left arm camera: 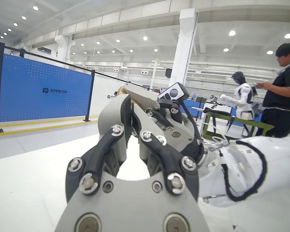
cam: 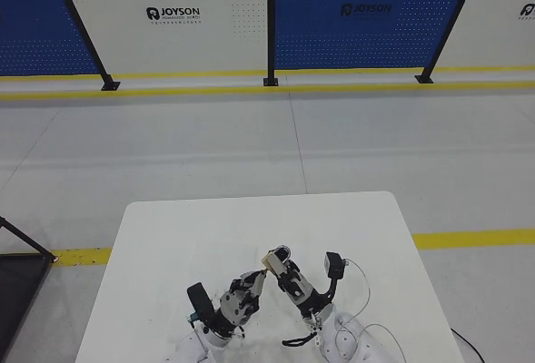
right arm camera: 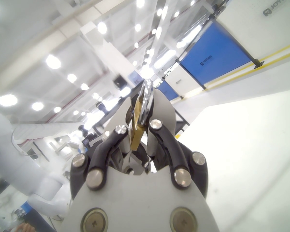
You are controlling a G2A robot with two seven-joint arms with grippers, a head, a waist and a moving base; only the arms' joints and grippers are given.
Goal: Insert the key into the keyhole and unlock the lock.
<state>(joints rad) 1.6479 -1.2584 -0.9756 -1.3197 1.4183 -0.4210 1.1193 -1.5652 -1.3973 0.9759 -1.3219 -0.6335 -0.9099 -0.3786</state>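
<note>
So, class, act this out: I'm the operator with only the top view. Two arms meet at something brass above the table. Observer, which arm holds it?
Observer: The right end effector is shut on it: a brass padlock, gripped by its body.
Operator: Where does the shackle point?
Observer: The chrome shackle sticks out past the fingertips, away from the wrist.
Operator: And the key?
Observer: I can't make one out; the left end effector is shut, its tip at the padlock's brass.

Left end effector (cam: 252, 281), right end effector (cam: 283, 265) close together at brass lock (cam: 271, 262), above white table (cam: 249, 222).
</note>
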